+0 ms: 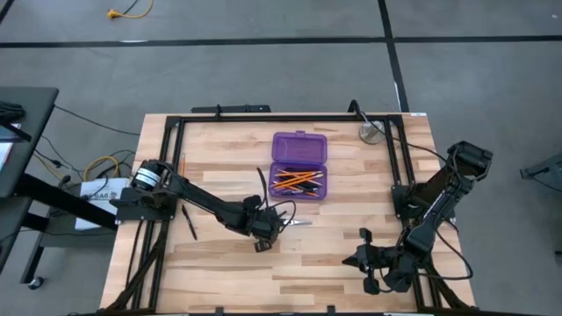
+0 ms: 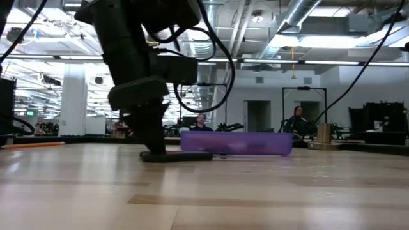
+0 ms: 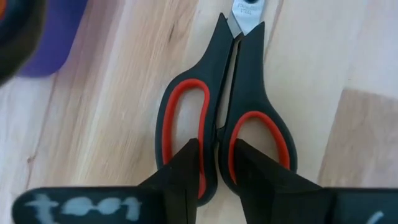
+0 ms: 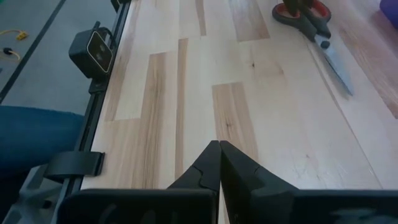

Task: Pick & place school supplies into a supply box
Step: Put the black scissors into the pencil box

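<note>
Left gripper (image 3: 214, 171) lay low on table, fingers inside red-lined handle loops of scissors (image 3: 227, 118), pinching the two inner rims between them. Scissors lay flat on wood, just in front of open purple supply box (image 1: 299, 178); box held orange pencils (image 1: 300, 179) and black pens. Right gripper (image 4: 219, 163) clenched on nothing, near right front corner. Silver disc (image 1: 370, 132) sat at far right edge, well apart.

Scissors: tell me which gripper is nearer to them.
Left. The left gripper is closed on the scissors at their handles; the right gripper waits apart near the table's front edge.
</note>
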Available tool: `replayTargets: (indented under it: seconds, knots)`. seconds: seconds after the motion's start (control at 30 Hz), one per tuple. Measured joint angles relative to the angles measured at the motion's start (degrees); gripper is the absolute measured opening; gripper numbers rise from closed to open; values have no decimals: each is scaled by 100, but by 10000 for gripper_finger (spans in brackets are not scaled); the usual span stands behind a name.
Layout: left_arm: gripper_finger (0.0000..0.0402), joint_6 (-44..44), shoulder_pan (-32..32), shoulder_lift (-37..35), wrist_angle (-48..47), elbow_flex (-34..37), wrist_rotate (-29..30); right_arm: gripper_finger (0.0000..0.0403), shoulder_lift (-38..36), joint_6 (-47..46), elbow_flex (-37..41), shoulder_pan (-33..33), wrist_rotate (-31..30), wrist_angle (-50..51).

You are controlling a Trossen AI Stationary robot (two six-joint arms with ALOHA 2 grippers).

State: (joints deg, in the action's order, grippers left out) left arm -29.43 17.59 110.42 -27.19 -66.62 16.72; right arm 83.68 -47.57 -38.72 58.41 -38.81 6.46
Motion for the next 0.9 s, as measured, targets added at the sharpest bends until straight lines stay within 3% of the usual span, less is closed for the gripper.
replayTargets:
  seconds: [0.33,0.63,0.9]
  knots:
    - [67,285,69,12,11,-539,-82,0,0,0,0,0,0,-2]
    - [67,730,2,-1,-1451,-1520,317,0,0,-2,0,0,144,-3]
    - [67,1627,-626,-20,-2210,-2451,716,0,0,0,0,0,146,-2]
